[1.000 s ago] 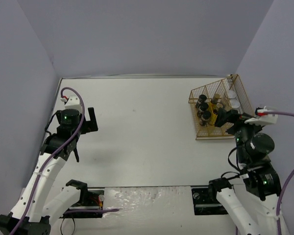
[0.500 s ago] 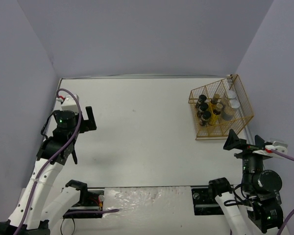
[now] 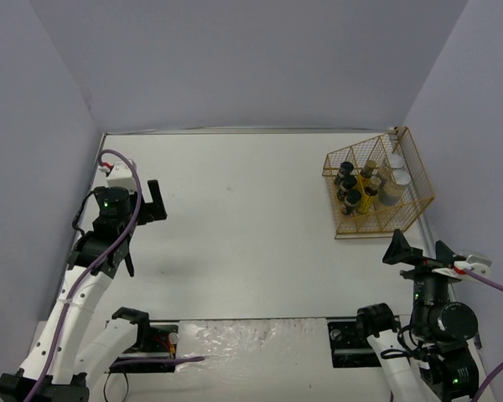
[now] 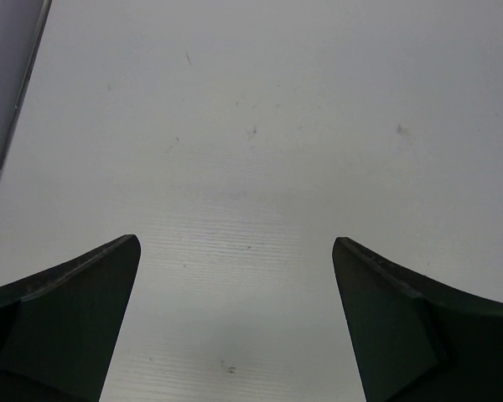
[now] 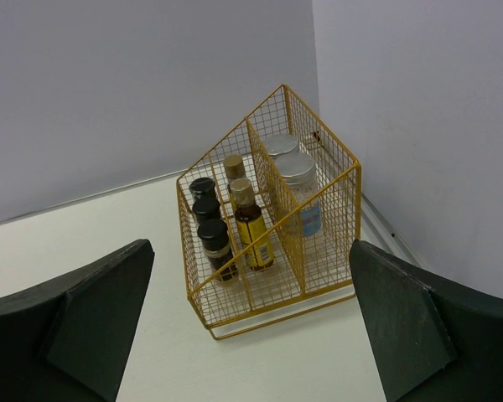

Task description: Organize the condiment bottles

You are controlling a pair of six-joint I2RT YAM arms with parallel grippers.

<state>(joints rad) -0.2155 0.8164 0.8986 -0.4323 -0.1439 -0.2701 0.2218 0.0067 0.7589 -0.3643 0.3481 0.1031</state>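
All the condiment bottles stand inside a gold wire rack [image 3: 419, 180] at the far right, also in the right wrist view [image 5: 345, 180]. Three short dark black-capped jars [image 5: 214, 244] fill its left column, two slim yellow-filled bottles [image 5: 251, 228] the middle, two wider clear silver-lidded jars [image 5: 300, 188] the right; in the top view they show as a cluster [image 3: 352, 188]. My right gripper [image 3: 419, 249] is open and empty, on the near side of the rack [image 5: 247, 314]. My left gripper [image 3: 144, 203] is open and empty over bare table at the left [image 4: 235, 260].
Grey walls enclose the white table [image 3: 243, 218] on the left, back and right. The rack sits close to the right wall. A table seam and mounting plates run along the near edge between the arm bases.
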